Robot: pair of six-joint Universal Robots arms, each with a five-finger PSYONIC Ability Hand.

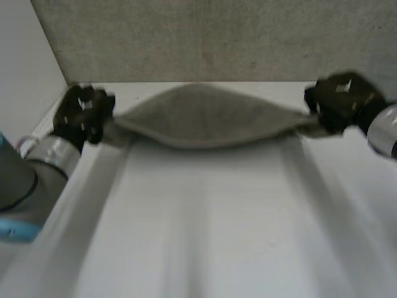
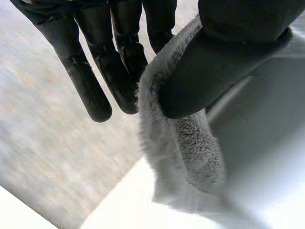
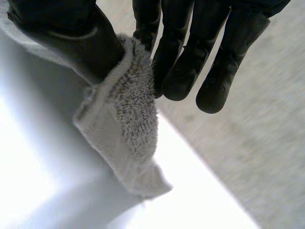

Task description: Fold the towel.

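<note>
The grey towel (image 1: 205,118) hangs stretched between the 2 hands over the far end of the white table (image 1: 205,236), just in front of a speckled grey wall (image 1: 205,37). The left hand (image 1: 82,115) has 1 end and the right hand (image 1: 340,102) the other. Both ends bunch narrow at the hands while the middle spreads wide, its lower edge bowing down. It seems to hang clear of the tabletop, though the head view is too soft to be sure. From there each hand is a dark mass, its fingers not separable. In the left wrist view the thumb (image 2: 224,62) presses a fuzzy edge of the towel against the side of the fingers (image 2: 119,71), so this hand is clamped on the cloth. A short flap hangs past the pinch, and whatever cloth lies behind the thumb is hidden. The right wrist view shows the matching grip: thumb (image 3: 71,43) and fingers (image 3: 176,67) pinch the towel's end, and a corner with looped pile and a flat hem band dangles past the fingertips. Both palms are cut off in the wrist views. The left arm (image 1: 31,180) — grey with a light-blue cap — runs out of frame, as does the grey stub of the right arm (image 1: 384,130).
</note>
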